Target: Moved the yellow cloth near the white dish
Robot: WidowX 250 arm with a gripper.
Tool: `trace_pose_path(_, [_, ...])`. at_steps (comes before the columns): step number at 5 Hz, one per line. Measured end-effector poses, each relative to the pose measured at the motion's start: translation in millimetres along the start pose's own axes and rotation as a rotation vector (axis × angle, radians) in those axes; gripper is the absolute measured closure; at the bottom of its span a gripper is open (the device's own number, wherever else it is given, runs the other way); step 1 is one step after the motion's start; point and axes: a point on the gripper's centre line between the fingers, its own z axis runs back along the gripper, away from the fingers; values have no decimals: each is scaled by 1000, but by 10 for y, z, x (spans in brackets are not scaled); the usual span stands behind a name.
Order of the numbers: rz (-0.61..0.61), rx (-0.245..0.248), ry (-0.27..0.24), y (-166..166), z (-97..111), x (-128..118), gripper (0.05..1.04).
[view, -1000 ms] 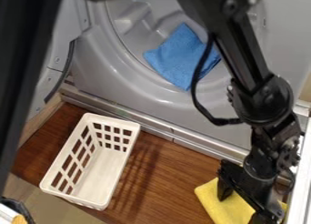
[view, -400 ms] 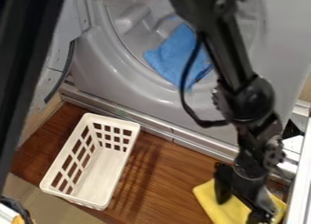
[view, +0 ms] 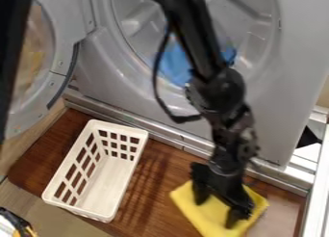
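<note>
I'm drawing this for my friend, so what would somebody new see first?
Probably the black robot arm, coming down from the top to its gripper at the bright yellow cloth. Then the white basket, lower left, and the blue cloth behind the arm.

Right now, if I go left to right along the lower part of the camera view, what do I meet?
Small black-and-yellow object at the edge → white rectangular plastic basket with grid holes → square yellow cloth → long straight white rail.
</note>
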Motion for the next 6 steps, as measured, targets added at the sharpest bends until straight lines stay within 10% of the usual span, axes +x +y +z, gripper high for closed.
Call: trace_pose_path(6, [137,-25,-2,451,211,-60,85])
